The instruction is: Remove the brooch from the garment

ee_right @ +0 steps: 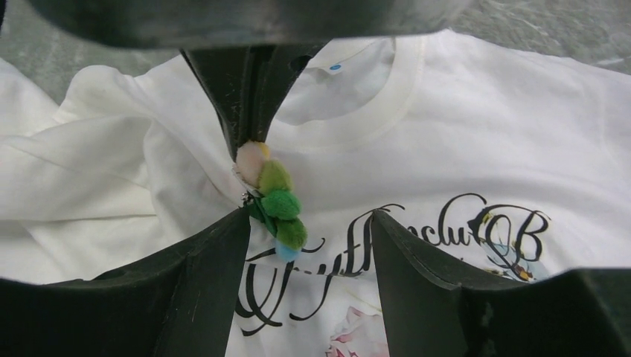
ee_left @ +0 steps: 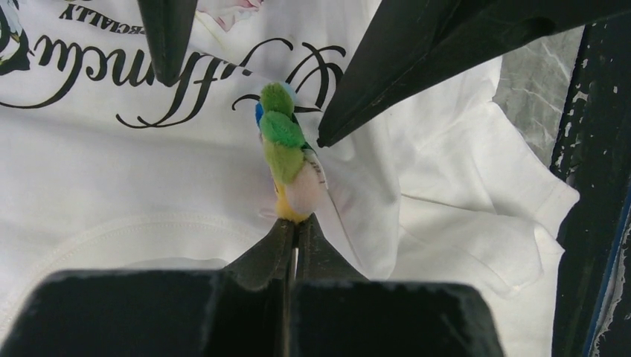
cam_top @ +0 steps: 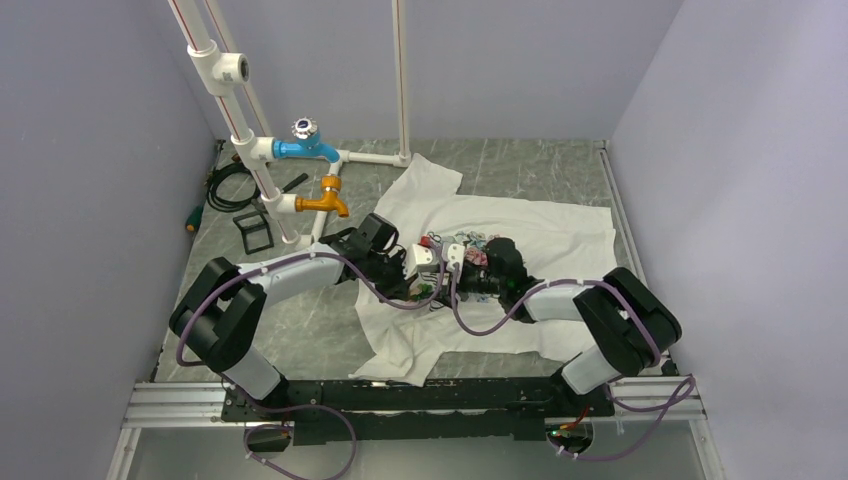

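Note:
The garment (cam_top: 545, 228) is a white T-shirt with a floral print and black cursive lettering, lying spread out on the table; it also shows in the left wrist view (ee_left: 111, 186) and the right wrist view (ee_right: 461, 141). The brooch (ee_left: 285, 145), a small cluster of green, yellow, pink and blue fuzzy balls, stands up off the fabric near the lettering, also in the right wrist view (ee_right: 277, 202). My left gripper (ee_left: 296, 222) is shut on the brooch's yellow-pink end. My right gripper (ee_right: 311, 216) is open, and its left finger's tip is at the brooch's metal base. Both grippers meet over the shirt, the left gripper (cam_top: 425, 268) facing the right gripper (cam_top: 462, 268).
A white pipe frame with a blue tap (cam_top: 305, 148) and an orange tap (cam_top: 325, 202) stands at the back left. A black cable coil (cam_top: 230, 185) and a small black square frame (cam_top: 255, 230) lie by it. Lavender-grey walls close in both sides.

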`<state>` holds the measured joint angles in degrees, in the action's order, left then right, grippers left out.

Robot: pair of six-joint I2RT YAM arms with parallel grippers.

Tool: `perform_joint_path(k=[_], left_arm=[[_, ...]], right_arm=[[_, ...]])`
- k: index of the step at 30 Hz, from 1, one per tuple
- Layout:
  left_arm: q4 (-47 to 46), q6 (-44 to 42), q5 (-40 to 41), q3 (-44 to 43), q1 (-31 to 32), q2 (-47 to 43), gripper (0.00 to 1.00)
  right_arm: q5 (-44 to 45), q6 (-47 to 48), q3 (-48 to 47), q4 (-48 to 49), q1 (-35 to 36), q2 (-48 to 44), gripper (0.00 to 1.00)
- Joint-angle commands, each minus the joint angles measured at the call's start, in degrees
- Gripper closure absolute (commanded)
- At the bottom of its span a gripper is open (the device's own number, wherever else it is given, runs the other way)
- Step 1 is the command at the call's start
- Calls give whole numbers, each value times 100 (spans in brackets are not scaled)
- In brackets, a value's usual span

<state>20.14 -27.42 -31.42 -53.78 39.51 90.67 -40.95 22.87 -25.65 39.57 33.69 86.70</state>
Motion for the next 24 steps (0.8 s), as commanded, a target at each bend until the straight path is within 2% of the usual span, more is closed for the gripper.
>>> perform_joint_path(k=[1, 10, 21, 22, 24], left_arm=[[-164, -118, -284, -33, -57, -142, 100], [-197, 34, -386, -119, -154, -81, 100], [-224, 16, -468, -107, -167, -44, 100], [-239, 17, -239, -97, -163, -41, 100], [-256, 26, -486, -91, -165, -41, 100]], right_arm=[[-455, 20, -80, 277, 43, 119, 37], [-558, -55, -295, 130, 142, 463, 46], [-423, -444, -371, 387, 199, 745, 43], [-427, -476, -370, 411, 207, 757, 41], [-368, -521, -364, 470, 224, 778, 40]])
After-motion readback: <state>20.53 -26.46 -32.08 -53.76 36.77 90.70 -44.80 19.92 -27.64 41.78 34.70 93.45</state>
